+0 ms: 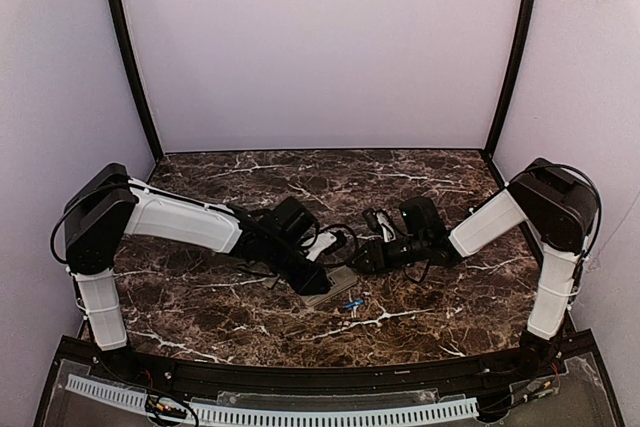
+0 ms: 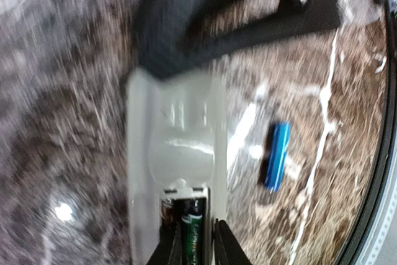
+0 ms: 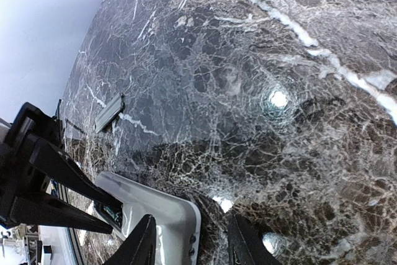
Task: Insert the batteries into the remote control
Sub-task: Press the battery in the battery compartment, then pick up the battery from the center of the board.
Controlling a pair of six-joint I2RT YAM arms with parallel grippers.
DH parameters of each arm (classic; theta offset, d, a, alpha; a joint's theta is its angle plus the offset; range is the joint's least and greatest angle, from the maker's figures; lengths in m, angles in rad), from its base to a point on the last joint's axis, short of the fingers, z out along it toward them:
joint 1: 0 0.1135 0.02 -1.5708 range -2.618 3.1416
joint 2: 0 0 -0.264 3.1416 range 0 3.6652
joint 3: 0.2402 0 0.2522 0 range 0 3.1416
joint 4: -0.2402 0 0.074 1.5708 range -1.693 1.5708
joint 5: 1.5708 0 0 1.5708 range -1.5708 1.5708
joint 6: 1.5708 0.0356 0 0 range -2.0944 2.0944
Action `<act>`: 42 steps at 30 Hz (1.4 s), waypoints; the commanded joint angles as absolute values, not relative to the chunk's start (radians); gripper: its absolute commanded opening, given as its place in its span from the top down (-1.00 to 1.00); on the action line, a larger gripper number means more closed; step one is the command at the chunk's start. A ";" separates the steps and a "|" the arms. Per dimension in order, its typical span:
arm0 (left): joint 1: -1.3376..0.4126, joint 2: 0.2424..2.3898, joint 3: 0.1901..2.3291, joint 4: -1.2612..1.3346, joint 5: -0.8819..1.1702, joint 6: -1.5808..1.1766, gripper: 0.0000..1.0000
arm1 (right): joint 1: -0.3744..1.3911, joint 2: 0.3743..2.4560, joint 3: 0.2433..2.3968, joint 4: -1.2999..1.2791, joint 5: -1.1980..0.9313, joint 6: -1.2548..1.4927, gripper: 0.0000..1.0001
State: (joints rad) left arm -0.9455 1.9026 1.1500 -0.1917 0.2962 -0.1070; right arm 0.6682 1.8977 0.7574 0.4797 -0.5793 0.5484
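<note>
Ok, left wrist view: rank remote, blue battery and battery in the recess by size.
remote control, clearly largest
blue battery and battery in the recess: unranked, the latter is cut off by the frame edge

No legible text, number or brand in any of the three views. Left wrist view: the green battery (image 2: 193, 235) in the recess of the remote (image 2: 178, 153) carries pale lettering running along its dark green-and-black wrap, but it is too blurred and too small to make out a single character. The blue battery (image 2: 277, 155) lying on the desk (image 2: 74, 122) just beside the remote is motion-smeared; any print on its wrap cannot be told. In the top and right wrist views, everything is too small for reading.
</note>
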 commanded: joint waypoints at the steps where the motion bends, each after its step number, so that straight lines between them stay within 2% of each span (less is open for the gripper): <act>1: -0.958 1.960 1.092 -0.446 0.310 -0.098 0.59 | 0.669 1.933 0.721 0.344 -0.514 0.551 0.21; 17: -0.958 1.831 1.276 -0.466 0.183 -0.077 0.25 | 0.666 1.908 0.730 0.329 -0.516 0.548 0.15; 25: -0.958 1.792 1.291 -0.460 0.173 -0.060 0.16 | 0.634 1.848 0.724 0.317 -0.532 0.536 0.01; 31: -0.994 1.761 1.274 -0.456 0.253 0.053 0.12 | 0.606 1.727 0.674 0.308 -0.540 0.507 -0.09; 42: -1.109 1.933 1.442 -0.538 0.211 0.154 0.11 | 0.530 1.509 0.530 0.305 -0.569 0.494 -0.11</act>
State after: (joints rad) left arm -1.0966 1.8645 1.3636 -0.4667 0.2417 0.1009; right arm 0.5507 1.5696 0.5671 0.3122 -0.5602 0.5137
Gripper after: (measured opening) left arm 0.449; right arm 0.558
